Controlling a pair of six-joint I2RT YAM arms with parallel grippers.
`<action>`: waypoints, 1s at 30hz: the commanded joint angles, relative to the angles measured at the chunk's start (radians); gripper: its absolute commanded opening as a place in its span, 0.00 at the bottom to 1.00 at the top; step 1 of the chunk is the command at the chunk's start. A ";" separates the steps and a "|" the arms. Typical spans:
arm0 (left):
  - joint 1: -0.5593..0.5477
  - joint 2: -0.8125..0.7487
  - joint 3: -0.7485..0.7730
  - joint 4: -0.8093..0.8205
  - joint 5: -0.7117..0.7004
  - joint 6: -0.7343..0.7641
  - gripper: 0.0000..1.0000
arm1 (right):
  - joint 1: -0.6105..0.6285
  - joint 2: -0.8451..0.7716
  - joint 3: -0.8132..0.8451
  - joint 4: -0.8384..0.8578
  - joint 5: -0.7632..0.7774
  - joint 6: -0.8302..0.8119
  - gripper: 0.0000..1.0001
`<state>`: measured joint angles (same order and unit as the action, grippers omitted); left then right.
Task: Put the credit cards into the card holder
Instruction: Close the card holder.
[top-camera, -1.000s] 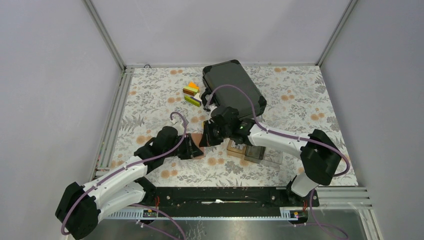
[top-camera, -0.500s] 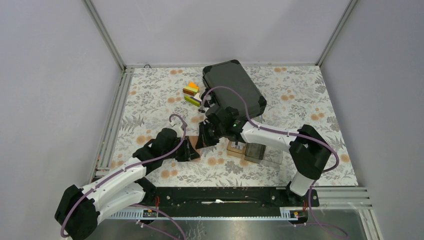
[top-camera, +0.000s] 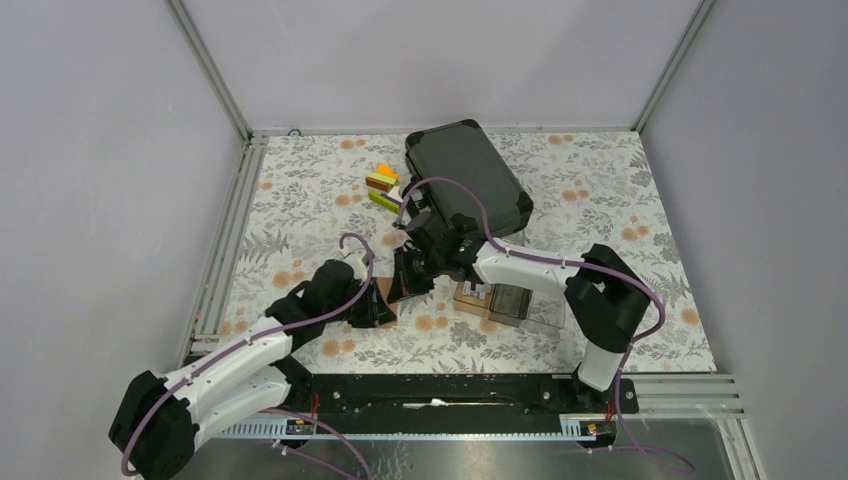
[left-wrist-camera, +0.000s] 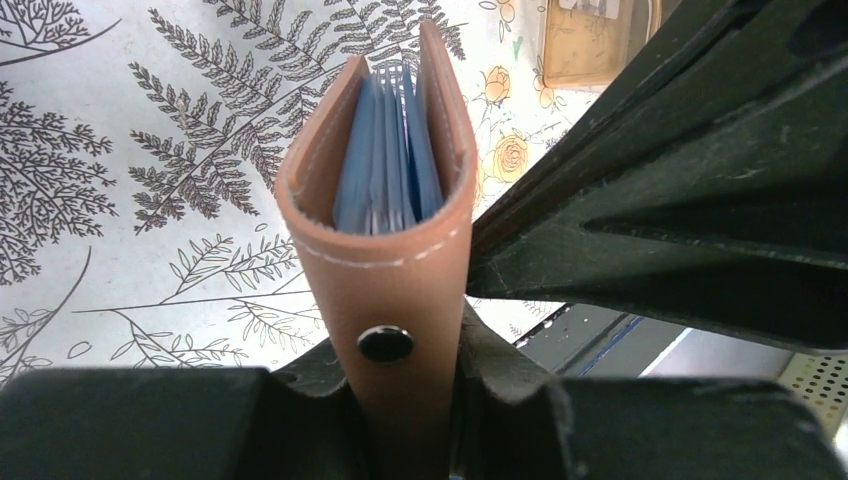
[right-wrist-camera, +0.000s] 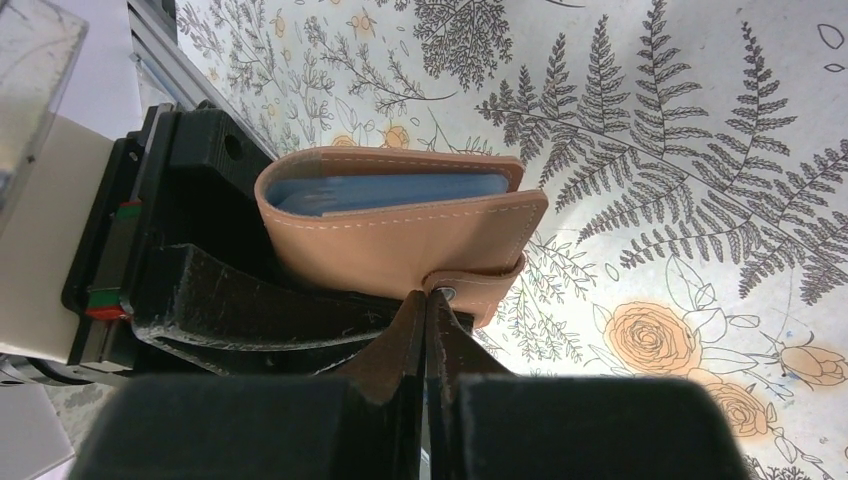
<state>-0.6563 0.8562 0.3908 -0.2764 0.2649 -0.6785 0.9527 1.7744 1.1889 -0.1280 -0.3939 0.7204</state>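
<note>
Found holder (left-wrist-camera: 388, 235) near centre of table (top-camera: 300, 200), seated upright in left gripper (left-wrist-camera: 405, 395), folded, pockets (left-wrist-camera: 385, 170) inside. Found right gripper (right-wrist-camera: 427, 300) just right of holder, touching its strap (right-wrist-camera: 480, 285). Located tray (top-camera: 520, 305) right of holder, partly beneath right arm (top-camera: 540, 268). Located case (top-camera: 470, 175) behind, at rear centre, well apart from holder. Located blocks (top-camera: 383, 188) just left of case, behind holder

White links (top-camera: 235, 352), black joints (top-camera: 612, 305), purple cables (top-camera: 535, 262) — scuffed matte-black left gripper (top-camera: 382, 302) and right gripper (right-wrist-camera: 425, 310)
</note>
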 joint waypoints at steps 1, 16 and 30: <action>-0.046 -0.071 0.094 0.375 0.295 0.047 0.00 | 0.055 0.028 0.095 0.241 -0.042 0.048 0.00; -0.019 -0.140 0.131 0.169 0.069 0.068 0.00 | 0.045 -0.353 -0.072 0.026 0.168 -0.046 0.36; -0.006 -0.198 0.096 0.316 0.219 0.043 0.00 | -0.179 -0.644 -0.267 0.033 -0.014 -0.163 0.83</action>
<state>-0.6716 0.7033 0.4805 -0.1410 0.3649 -0.6228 0.8845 1.1854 1.0386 -0.1871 -0.2020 0.6094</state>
